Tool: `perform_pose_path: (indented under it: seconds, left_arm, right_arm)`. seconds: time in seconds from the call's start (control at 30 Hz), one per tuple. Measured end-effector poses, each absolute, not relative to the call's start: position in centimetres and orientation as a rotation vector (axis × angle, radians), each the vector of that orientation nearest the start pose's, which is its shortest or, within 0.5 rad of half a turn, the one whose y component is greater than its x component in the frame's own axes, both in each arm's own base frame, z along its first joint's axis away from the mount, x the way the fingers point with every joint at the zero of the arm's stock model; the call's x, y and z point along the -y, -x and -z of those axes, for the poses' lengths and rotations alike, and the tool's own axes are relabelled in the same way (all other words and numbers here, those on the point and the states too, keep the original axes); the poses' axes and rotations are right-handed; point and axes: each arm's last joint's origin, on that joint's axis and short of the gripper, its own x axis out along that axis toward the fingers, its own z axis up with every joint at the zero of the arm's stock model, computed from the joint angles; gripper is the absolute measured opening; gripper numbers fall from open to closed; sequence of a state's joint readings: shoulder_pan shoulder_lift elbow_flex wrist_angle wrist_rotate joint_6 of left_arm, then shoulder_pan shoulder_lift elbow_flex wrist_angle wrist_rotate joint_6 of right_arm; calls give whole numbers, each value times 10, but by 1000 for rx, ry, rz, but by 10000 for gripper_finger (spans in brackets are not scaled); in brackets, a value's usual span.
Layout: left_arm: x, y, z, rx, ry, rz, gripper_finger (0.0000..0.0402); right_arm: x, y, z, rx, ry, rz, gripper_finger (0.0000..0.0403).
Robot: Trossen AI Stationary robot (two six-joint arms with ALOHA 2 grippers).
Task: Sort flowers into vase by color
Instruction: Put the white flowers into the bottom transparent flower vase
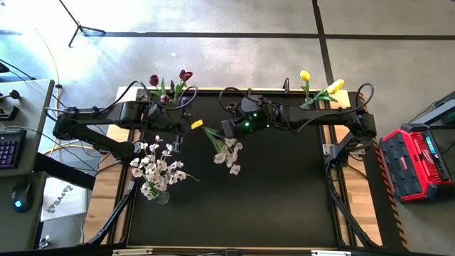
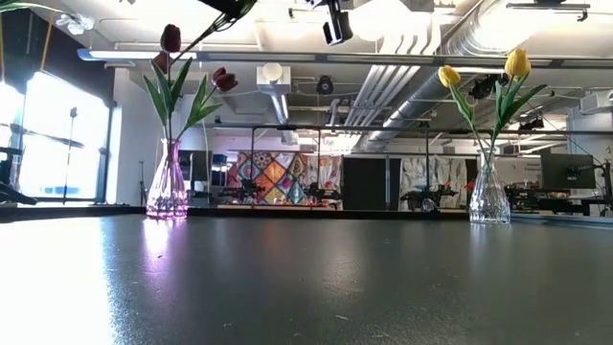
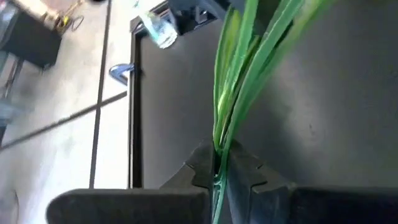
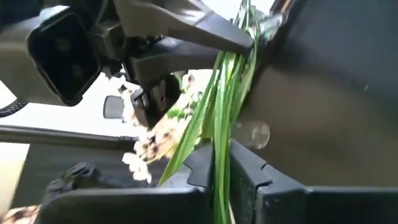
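Observation:
Both grippers meet over the table's middle on one spray of white blossoms (image 1: 229, 153) with green stems. My left gripper (image 1: 186, 124) comes from the left and is shut on the stems. My right gripper (image 1: 222, 132) comes from the right and has the same stems between its fingers. A clear vase of white sprays (image 1: 156, 174) stands at the near left. At the far left a pink vase (image 2: 168, 187) holds the maroon tulips (image 1: 170, 80). At the far right a clear vase (image 2: 489, 196) holds the yellow tulips (image 1: 320, 84). My left gripper pinches the bundle of green stems and leaves (image 3: 221, 140) between its two fingers, slanting down from the table's left. The stems run on beyond the fingertips, clear of the table. My right gripper has the same green stems (image 4: 219, 146) between its two fingers (image 4: 249, 171), coming from the table's right. The left fingertips (image 4: 239, 40) sit farther along the stems. The blossoms (image 4: 149, 143) hang off to one side, above the table.
The black table top (image 1: 284, 185) lies bare on its right and near parts. A red and black case (image 1: 416, 160) stands off the table at the right. A keyboard and mouse (image 1: 11, 153) lie on a desk at the left.

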State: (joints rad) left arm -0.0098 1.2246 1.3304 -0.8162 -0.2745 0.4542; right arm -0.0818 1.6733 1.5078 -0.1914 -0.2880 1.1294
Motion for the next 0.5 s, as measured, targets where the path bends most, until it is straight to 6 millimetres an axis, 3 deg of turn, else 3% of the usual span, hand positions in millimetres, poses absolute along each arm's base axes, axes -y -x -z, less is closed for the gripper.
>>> perform_pose_path:
  seconds: [0.23,0.37,0.5]
  left_arm:
    - [-17,-236,-380,-716,-387,-210,2]
    - [-22,-228,-392,-630,-291,-272,1]
    - [-27,-205,-410,-476,-200,-344,0]
  right_arm:
    - [21,-387,-369,-313,-949,82,81]
    - [9,-373,-401,-176,-726,146,111]
    - [-7,-347,-435,-40,-546,251,129]
